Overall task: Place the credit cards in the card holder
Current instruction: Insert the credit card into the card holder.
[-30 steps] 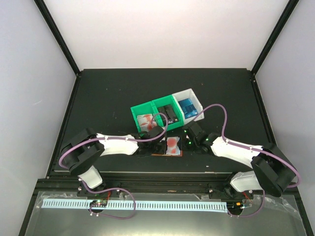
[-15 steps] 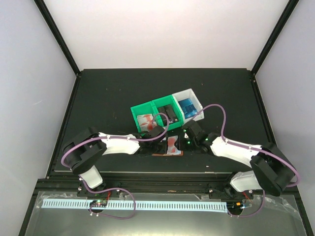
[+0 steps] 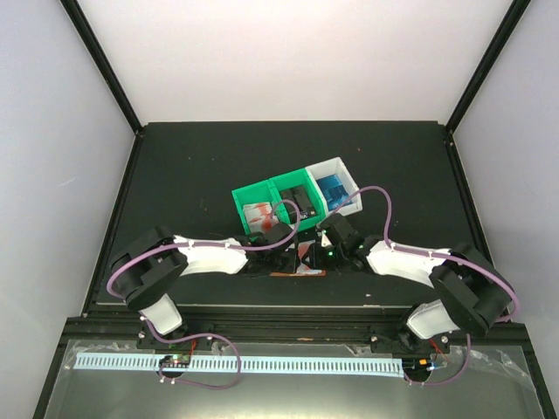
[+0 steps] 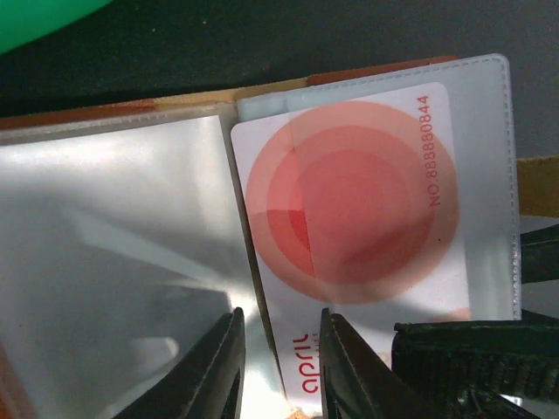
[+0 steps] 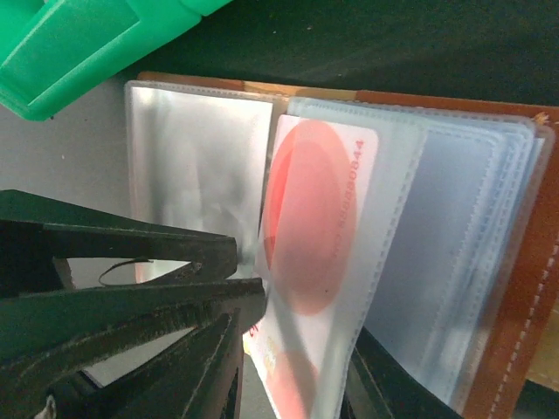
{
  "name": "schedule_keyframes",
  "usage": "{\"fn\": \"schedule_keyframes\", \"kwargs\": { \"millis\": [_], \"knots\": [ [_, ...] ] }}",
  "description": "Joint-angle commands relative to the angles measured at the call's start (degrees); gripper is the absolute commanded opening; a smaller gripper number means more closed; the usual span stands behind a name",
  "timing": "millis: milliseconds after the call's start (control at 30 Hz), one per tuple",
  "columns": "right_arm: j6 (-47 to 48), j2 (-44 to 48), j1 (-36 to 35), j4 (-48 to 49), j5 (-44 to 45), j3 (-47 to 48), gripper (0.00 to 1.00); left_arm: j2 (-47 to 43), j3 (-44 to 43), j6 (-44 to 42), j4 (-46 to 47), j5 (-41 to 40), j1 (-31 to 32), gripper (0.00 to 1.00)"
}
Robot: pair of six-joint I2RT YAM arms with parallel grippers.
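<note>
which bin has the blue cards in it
The white bin, at the row's right end, holds the blue cards; the other two bins are green.

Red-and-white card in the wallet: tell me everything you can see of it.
The red-and-white card looks like thin, glossy plastic: white, with overlapping red circles, a red number along one edge and red lettering near the other end. It sits mostly inside a clear pocket of the open card holder, with the long edge beside the holder's fold sticking out. The lettered end lies between the fingertips of the left pincer; whether they pinch it is unclear.
</note>
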State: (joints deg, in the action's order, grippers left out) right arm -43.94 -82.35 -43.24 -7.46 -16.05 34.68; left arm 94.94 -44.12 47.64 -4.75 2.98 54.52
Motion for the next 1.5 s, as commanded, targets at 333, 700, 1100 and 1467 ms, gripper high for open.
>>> {"fn": "schedule_keyframes", "kwargs": {
  "millis": [333, 700, 1100, 1467],
  "knots": [
    [1.1, -0.9, 0.3, 2.2, -3.5, 2.4, 0.31, -8.9, 1.1, 1.9, -9.0, -6.0, 0.1, 0.23],
    [1.7, -3.4, -3.4, -4.6, 1.0, 7.7, 0.36, -14.4, 5.3, 5.0, -11.5, -10.6, 0.0, 0.31],
    [1.5, -8.2, -7.1, -4.1, 0.5, 12.8, 0.55, -24.9, 8.3, 7.4, -17.2, -16.1, -1.7, 0.39],
    [-0.8, -7.5, -6.9, 0.2, 0.6, 12.4, 0.63, -38.2, 5.6, -5.9, -21.1, -13.0, -9.2, 0.55]
  ]
}}
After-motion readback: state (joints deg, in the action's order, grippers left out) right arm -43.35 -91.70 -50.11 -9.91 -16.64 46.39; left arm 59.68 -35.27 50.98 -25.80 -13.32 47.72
